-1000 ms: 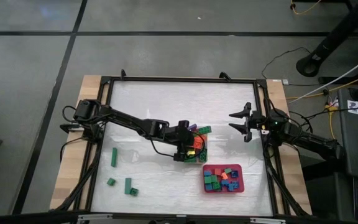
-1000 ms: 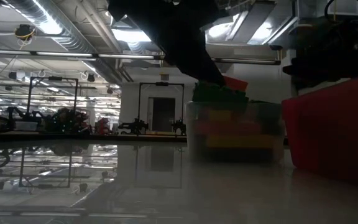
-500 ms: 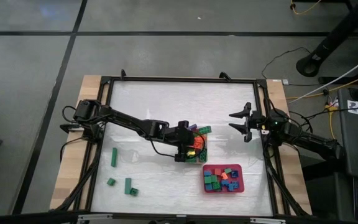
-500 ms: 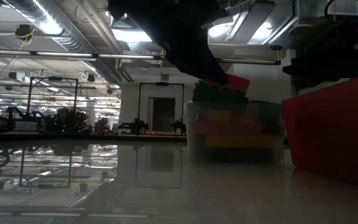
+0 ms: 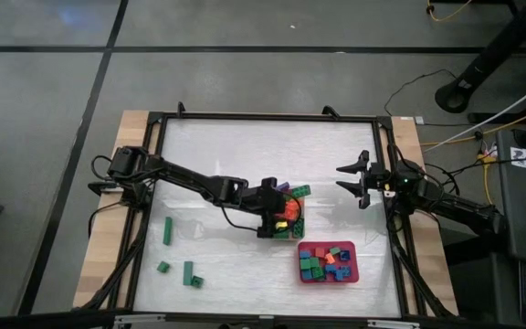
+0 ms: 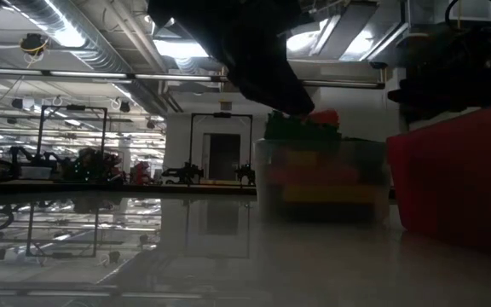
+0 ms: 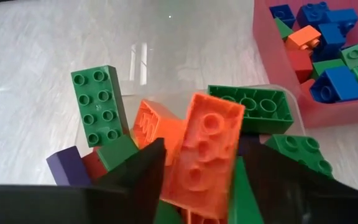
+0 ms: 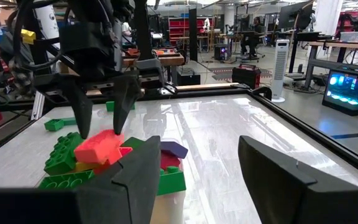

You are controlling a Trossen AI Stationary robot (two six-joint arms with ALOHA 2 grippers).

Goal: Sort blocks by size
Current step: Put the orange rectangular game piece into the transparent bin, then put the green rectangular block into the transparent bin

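A clear tub [image 5: 299,234] near the table's middle holds a pile of long blocks. My left gripper [image 5: 277,217] hovers over it, open. An orange long block [image 7: 204,152] lies on top of the pile, and the two fingers [image 8: 82,115] stand on either side of it. In the right wrist view the same block [image 8: 101,148] rests tilted on green blocks below the fingertips. My right gripper [image 5: 348,180] waits open at the table's right edge, with nothing in it.
A red tray [image 5: 355,267] with several short blocks stands near and to the right of the tub. Four green blocks [image 5: 167,230] [image 5: 163,267] [image 5: 190,272] lie loose on the near left. A dark frame [image 5: 245,117] rims the table.
My left gripper has opened over the tub and let go. The orange block, held raised and tilted between its fingers before, has dropped a little and now rests on the pile. The arm has kept its place.
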